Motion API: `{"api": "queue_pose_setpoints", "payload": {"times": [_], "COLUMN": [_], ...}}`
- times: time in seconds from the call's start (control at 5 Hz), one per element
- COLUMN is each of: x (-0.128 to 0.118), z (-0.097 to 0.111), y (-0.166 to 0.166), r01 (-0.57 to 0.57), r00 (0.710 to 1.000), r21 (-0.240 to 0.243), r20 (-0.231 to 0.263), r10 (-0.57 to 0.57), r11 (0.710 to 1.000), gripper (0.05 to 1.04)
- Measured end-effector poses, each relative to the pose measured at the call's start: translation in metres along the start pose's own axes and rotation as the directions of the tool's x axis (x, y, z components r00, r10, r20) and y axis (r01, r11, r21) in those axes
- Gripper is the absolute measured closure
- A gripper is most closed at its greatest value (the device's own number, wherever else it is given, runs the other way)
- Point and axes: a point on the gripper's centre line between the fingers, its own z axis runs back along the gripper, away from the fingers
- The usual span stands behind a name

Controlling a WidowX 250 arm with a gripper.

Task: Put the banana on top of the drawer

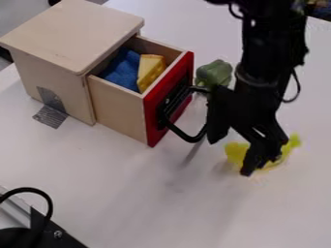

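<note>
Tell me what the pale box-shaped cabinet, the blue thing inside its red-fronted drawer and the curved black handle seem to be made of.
The pale cabinet looks like smooth, unpainted wood, from its plain tan boards. The blue item seems to be soft cloth, matte and rumpled. The curved handle is smooth and dark, but could be metal or plastic.

The middle of the banana (236, 152) is covered by the gripper (231, 156), and its outline is perhaps too blurred to be traced fully. Part of the drawer handle (186, 137) is also hidden by the gripper. The lower ends of the blue cloth (121, 69) and the yellow wedge (150, 70) are concealed by the drawer walls (119, 106). The arm (268, 53) is cut off by the top edge, the black device (38, 232) by the lower left corner.
</note>
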Motion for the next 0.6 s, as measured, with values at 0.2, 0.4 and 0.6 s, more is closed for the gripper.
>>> {"api": "queue_pose_setpoints", "payload": {"times": [0.2,0.4,0.6], "x": [0.013,0.027,0.036], "z": [0.001,-0.001,-0.011], "y": [0.004,0.004,0.004], "r01": [0.012,0.022,0.033], "r00": [0.999,0.999,0.999], "r21": [0.028,0.029,0.025], "r20": [0.033,0.04,0.027], "r10": [-0.013,-0.023,-0.033], "r11": [1.0,0.999,0.999], "gripper": [0.083,0.083,0.083]}}
